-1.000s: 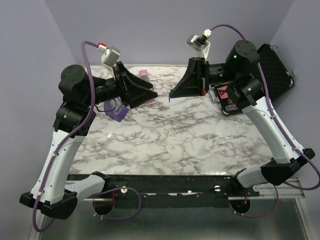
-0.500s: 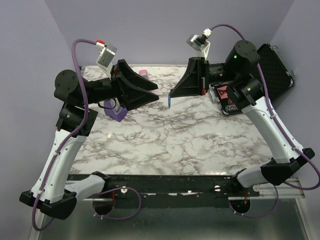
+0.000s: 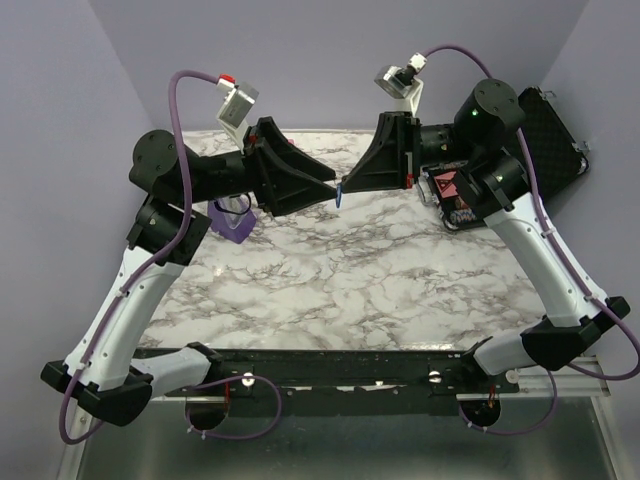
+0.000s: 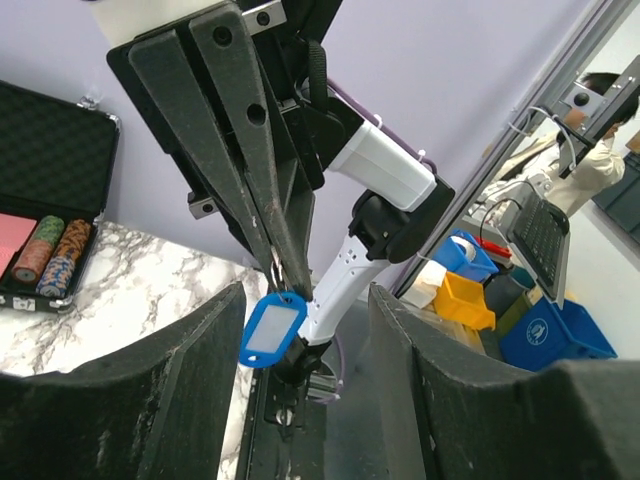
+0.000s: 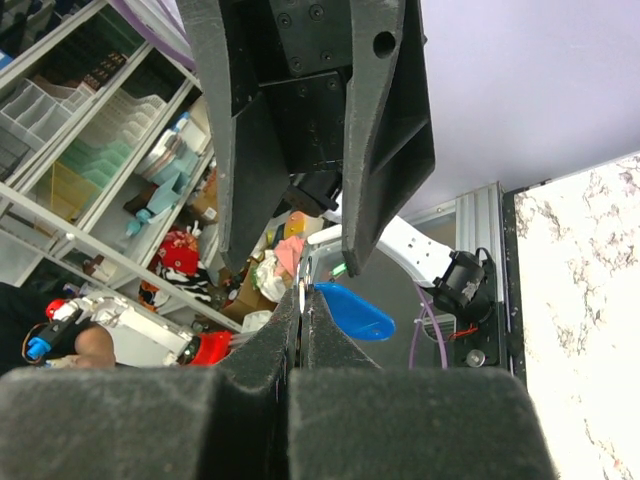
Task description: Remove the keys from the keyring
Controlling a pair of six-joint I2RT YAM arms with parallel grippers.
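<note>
The keys are a small bright-blue oblong bundle (image 3: pixel 340 194) hanging in the air above the far middle of the marble table (image 3: pixel 340 280). My right gripper (image 3: pixel 345 184) is shut on the thin metal ring (image 5: pixel 304 290) at the bundle's top, and the blue tag (image 5: pixel 355 312) hangs just past its fingertips. My left gripper (image 3: pixel 328 188) is open and faces the right one tip to tip. In the left wrist view the blue tag (image 4: pixel 271 329) hangs between my open left fingers (image 4: pixel 205 340), close to the left one, not clamped.
A purple wedge (image 3: pixel 232 222) lies on the table under the left arm. An open black case with poker chips (image 3: pixel 455 195) sits at the back right, its lid (image 3: pixel 548 130) leaning on the wall.
My left arm has swung right and forward, bringing its open fingers up to the blue bundle. The right gripper has held still with the ring.
</note>
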